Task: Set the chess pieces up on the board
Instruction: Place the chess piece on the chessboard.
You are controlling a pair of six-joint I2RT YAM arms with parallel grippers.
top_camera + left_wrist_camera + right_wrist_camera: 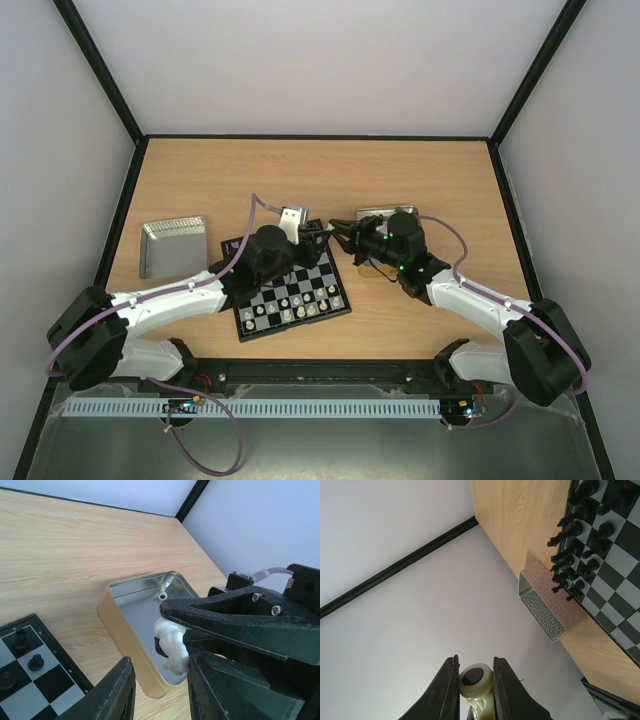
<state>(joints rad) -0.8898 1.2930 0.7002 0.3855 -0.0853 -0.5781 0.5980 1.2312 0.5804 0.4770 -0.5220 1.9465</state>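
1. Wooden tabletop, white walls all round. Nearest the arms sits the board (312, 283), with white pieces (290, 310) along its near rows and black pieces (570, 530) on the far ones.
2. Just past its far right corner, the right gripper (475, 667) is clamped on a white knight (171, 647) (looks like one anyway), up in the air between the board and the gold-rimmed tin (112, 617).
3. The left gripper (160, 667) has its fingers apart either side of that knight, not pinching it.
4. Reads like a handover to me. I'd get the left pads square and firm on the body before the right lets go, or it drops beside the board.
5. Off to the far left, the silver tray (175, 250) sits well apart.
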